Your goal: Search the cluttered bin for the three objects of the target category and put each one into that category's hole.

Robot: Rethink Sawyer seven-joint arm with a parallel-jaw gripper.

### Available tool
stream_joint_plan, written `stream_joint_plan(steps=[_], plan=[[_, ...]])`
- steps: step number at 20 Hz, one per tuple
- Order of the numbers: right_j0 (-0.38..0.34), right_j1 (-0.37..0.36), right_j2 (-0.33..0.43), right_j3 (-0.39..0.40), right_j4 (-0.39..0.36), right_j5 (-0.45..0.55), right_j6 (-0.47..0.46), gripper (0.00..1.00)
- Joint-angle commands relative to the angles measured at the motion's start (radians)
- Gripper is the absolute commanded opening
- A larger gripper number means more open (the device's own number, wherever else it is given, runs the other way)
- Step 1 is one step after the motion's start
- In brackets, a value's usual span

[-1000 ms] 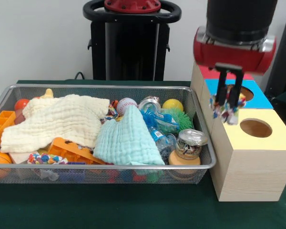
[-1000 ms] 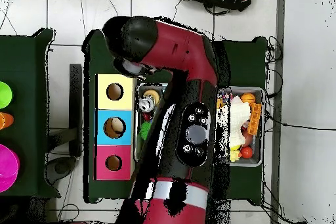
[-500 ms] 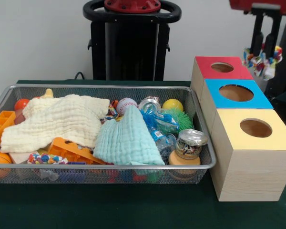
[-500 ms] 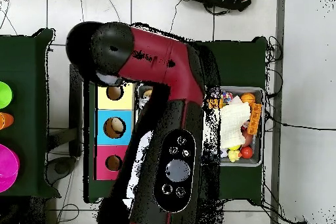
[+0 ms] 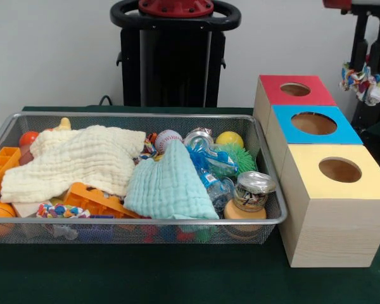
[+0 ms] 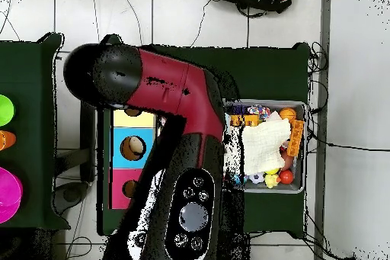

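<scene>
End effector (image 5: 369, 75) has carried rope toy (image 5: 366, 81) farther right

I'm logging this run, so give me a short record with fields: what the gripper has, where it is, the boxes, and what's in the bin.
gripper: at the front view's top right edge, shut on the multicoloured rope toy
position: raised, in front of and to the right of the red-topped box
boxes: red-topped, blue-topped, yellow-topped, each with one round hole
bin: wire mesh bin holding cream cloth, mint cloth, baseball, glass jar
</scene>
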Motion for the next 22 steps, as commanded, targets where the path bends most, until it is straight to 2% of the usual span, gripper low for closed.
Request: stream_joint_plan(steps=[1,5,10,17,22], plan=[[-0.019,0.019,0.048,0.240,0.016,-0.116,0.220,0.00],[-0.031,0.025,0.074,0.290,0.024,-0.212,0.187,0.00],[-0.028,0.004,0.091,0.349,0.040,-0.251,0.172,0.00],[0.033,-0.042,0.088,0.438,0.070,-0.325,0.226,0.00],[0.024,-0.063,0.118,0.515,0.077,-0.414,0.182,0.00]])
